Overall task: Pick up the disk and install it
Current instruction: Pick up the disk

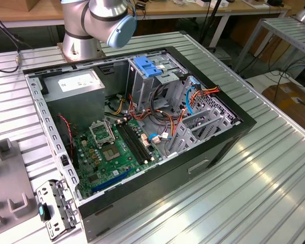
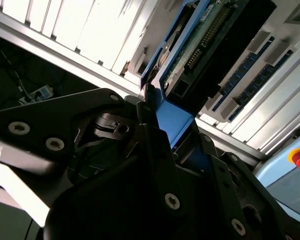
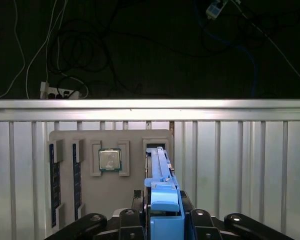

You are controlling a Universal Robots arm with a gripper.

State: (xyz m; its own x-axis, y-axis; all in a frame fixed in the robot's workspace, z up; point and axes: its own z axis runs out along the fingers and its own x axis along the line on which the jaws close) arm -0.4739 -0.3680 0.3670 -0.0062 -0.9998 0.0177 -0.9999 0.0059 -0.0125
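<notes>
One arm (image 1: 99, 20) rises behind an open computer case (image 1: 244, 127) on a ribbed aluminium table (image 1: 264, 193) in the exterior view. The case lies on its side with its green motherboard (image 1: 117, 150) bared, orange and red wires (image 1: 157, 119) strung across it, and a grey sheet-metal cage (image 1: 137, 91) topped by a blue latch (image 1: 146, 66) toward the far wall. In the second wrist view, the gripper (image 2: 172, 125) is clamped on the disk (image 2: 205, 45). Dark matte fingers (image 2: 152, 145) press either side of the end of its bright blue plastic carrier, and the flat slab runs straight out from them, its long axis in line with the gripper's reach. Its green circuit board and a row of connector pins face the camera. In the first wrist view, the disk (image 3: 162, 185) stands on edge, thin blue rim toward the lens, its far end at a narrow slot (image 3: 156, 148) in a grey moulded tray (image 3: 132, 195); whether it has cleared the slot cannot be told. Beside it in the tray sit a square metal-lidded chip (image 3: 110, 160) and two dark memory sticks (image 3: 52, 185), near the table's bright edge rail.
</notes>
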